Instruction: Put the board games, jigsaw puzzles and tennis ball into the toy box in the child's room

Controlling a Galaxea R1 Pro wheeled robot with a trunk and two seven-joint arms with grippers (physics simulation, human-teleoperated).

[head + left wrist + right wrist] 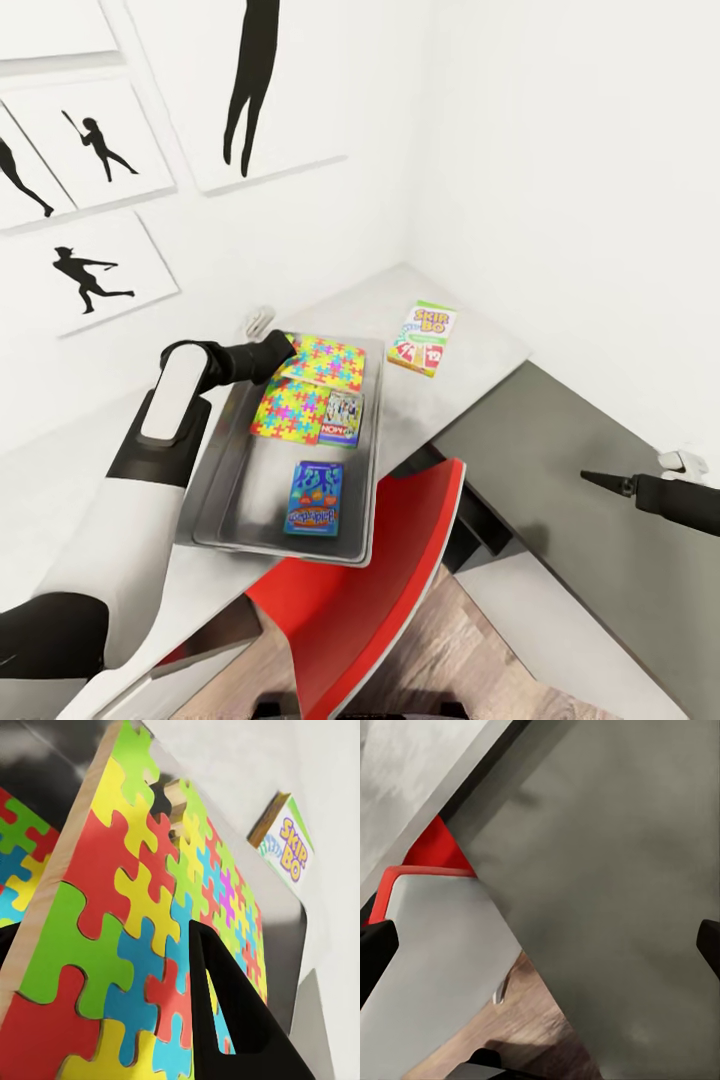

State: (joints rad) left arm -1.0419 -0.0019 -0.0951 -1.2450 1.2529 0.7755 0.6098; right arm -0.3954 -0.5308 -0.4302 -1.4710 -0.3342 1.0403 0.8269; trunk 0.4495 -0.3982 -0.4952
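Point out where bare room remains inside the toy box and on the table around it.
Inside the toy box, the far half is crowded: two jigsaw puzzles, one tilted in the left gripper, plus a small card box. Bare floor flanks the blue card box near the front rim. The pale table is bare around the Skip-Bo game, and the dark top is bare.

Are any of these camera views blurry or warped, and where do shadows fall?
Head view: sharp, walls lean, wide-angle. Left wrist view: colourful square jigsaw puzzle looms close; black left tool finger silhouetted. Right wrist view: soft shadows across dark grey matte table top.
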